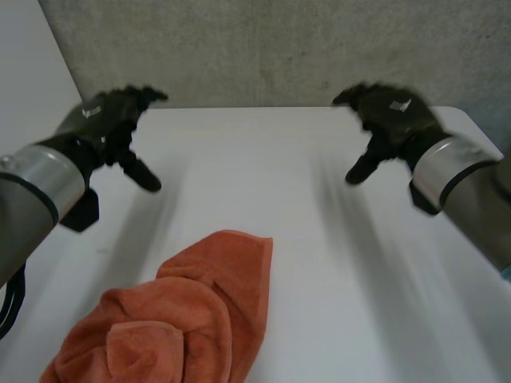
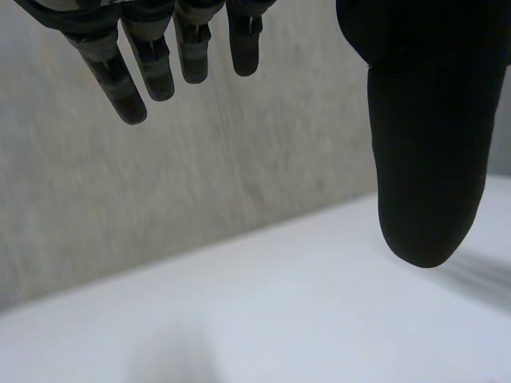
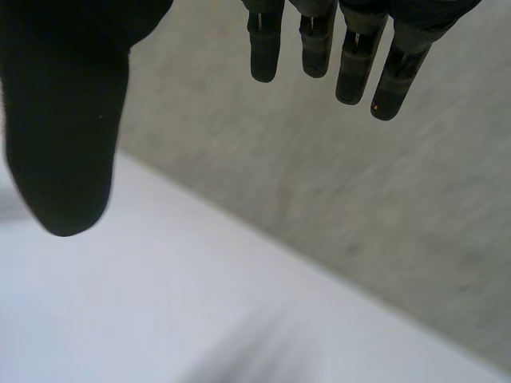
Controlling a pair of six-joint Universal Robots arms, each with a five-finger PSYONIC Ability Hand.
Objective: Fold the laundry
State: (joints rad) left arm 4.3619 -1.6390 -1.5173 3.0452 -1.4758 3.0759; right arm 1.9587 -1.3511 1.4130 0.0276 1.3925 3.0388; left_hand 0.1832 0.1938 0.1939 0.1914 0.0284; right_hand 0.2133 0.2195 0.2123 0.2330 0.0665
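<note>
White tabletop (image 1: 335,271) stretches away from where I stand behind the robot. Closest to me, at the near edge and toward the robot's left side, lies the orange towel (image 1: 188,319). It is crumpled into a loose heap, with a rolled bulge at its near end and a flatter flap reaching toward the middle of the table. Both hands are well apart from it, farther up the table and off the surface. The left arm (image 1: 36,191) comes in on that same side, and the left hand (image 1: 108,120) hovers over the far left part of the table, loosely spread and holding nothing. In its wrist view the fingers (image 2: 128,88) hang nearly straight, and the thumb (image 2: 427,159) stands wide apart from them with bare table and wall in the gap. Across from it, the right arm (image 1: 455,175) ends in the right hand (image 1: 391,116) above the far right part of the table. It is posed the same way, with straight fingers (image 3: 351,68), the thumb (image 3: 64,152) held well away from them, and nothing in its grasp. Beyond the table's far edge rises a rough grey concrete wall (image 1: 279,48).
</note>
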